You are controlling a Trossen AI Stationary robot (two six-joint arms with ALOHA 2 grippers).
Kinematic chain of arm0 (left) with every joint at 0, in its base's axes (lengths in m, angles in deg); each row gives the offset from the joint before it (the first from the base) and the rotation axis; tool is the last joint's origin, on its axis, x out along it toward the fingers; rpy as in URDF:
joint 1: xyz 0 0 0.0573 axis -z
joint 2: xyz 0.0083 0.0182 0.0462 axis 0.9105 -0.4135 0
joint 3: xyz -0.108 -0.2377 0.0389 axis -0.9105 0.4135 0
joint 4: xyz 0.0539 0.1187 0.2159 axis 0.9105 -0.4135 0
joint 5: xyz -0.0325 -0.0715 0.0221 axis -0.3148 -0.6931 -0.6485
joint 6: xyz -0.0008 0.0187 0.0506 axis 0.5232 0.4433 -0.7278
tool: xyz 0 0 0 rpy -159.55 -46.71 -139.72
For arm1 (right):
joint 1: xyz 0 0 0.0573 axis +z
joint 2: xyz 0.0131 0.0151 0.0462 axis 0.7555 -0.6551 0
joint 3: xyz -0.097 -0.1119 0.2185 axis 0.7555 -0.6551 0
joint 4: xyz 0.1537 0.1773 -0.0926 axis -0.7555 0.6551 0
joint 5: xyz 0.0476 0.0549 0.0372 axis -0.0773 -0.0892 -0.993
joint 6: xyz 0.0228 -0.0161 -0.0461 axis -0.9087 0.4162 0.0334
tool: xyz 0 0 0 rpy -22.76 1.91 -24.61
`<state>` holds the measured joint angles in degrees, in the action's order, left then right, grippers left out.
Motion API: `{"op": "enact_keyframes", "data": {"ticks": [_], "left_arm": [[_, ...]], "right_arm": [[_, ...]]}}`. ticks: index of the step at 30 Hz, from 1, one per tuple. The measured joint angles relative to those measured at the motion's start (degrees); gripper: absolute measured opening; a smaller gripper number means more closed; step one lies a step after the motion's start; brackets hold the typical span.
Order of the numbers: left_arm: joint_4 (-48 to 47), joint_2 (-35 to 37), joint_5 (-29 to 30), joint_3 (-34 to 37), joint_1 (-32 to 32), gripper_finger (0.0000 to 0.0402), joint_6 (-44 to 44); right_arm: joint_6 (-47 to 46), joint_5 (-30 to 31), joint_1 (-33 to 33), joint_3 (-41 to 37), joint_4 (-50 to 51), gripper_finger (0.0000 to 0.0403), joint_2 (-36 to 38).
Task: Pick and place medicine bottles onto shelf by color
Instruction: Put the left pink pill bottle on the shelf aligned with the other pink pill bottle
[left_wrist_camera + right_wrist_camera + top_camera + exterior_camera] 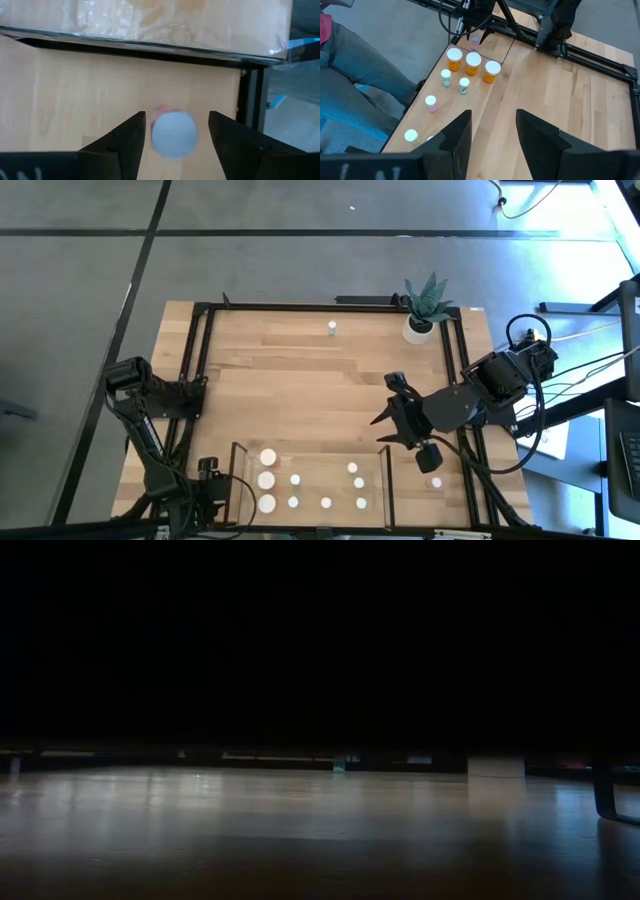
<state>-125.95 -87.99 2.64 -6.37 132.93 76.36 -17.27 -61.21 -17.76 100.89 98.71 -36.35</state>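
The left gripper (175, 137) hangs at the shelf's (310, 463) left end, jaws spread around a small white-capped bottle (173, 135), not touching it. The right gripper (492, 131) hovers over the table (300, 370), jaws parted and empty.

Overhead, wrists close; low view dim.

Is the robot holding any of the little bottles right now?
The left gripper has a white-capped bottle between its jaws, but gaps show, so no hold. The right gripper holds nothing.
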Motion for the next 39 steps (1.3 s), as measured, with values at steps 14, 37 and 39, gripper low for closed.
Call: {"op": "enact_keyframes", "data": {"ticks": [14,37,39], "left_arm": [[-0.1,0.0,0.0,0.0,0.0,0.0195,0.0],[-0.4,0.1,-1.0,-0.1,0.0,0.0099,-0.1],[-0.4,0.1,-1.0,-0.1,0.0,0.0099,0.0]], "right_arm": [[0.0,0.0,0.0,0.0,0.0,0.0156,0.0],[-0.1,0.0,0.0,0.0,0.0,0.0156,0.0],[-0.2,0.0,0.0,0.0,0.0,0.0156,0.0]]}}
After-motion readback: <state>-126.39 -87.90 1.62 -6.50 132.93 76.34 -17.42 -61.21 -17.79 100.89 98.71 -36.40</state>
